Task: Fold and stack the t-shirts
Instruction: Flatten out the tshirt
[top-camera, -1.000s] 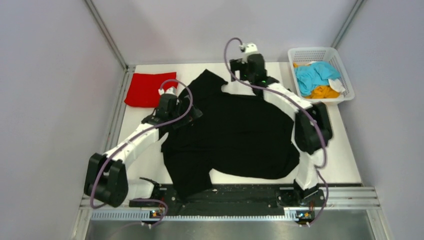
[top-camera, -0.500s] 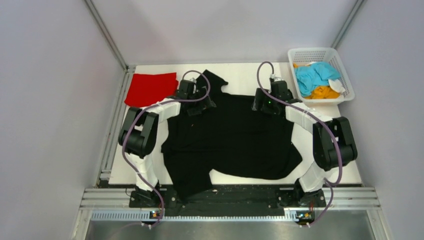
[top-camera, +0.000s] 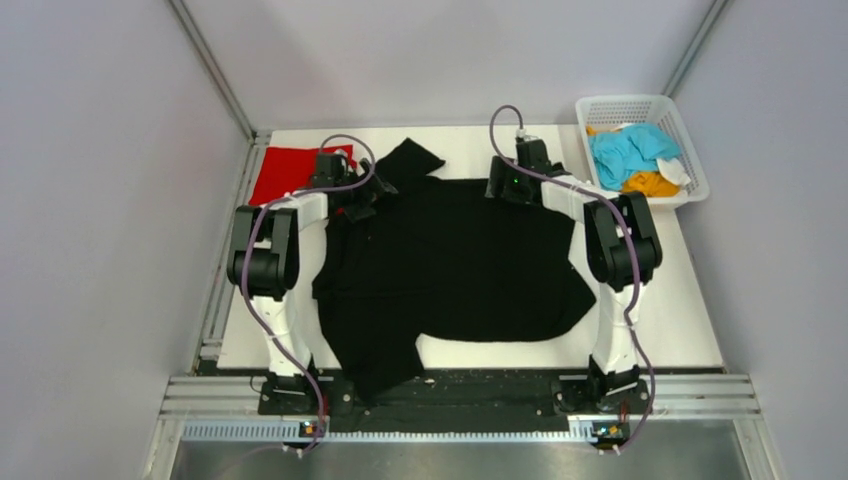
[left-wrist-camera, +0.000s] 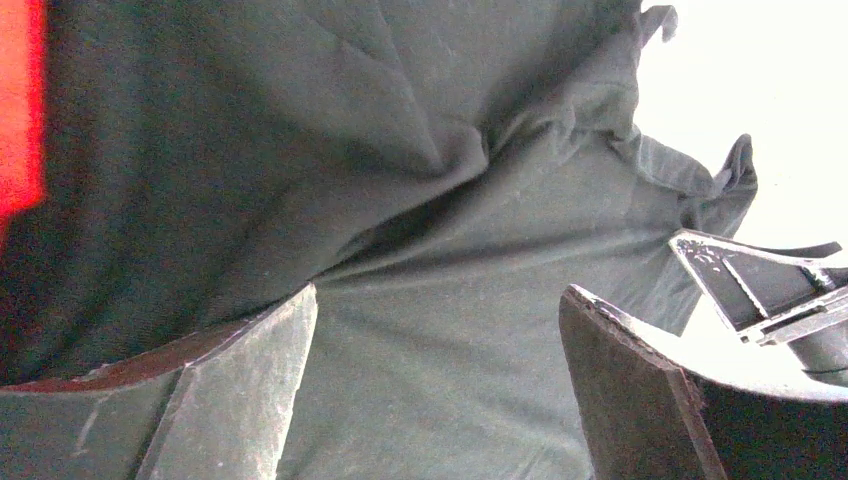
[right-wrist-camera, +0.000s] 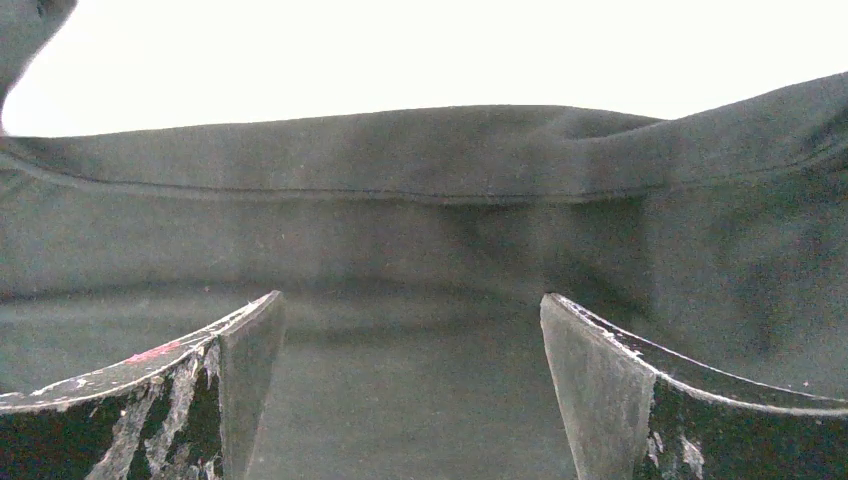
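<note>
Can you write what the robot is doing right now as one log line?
left hand: open, over black t-shirt | right hand: open, at its far edge | red t-shirt: far-left corner | step: nothing gripped yet

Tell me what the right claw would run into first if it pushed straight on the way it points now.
The black t-shirt. The right claw is open, low over the cloth, aimed at its hemmed edge just ahead; how close it sits above the cloth is hard to judge.
</note>
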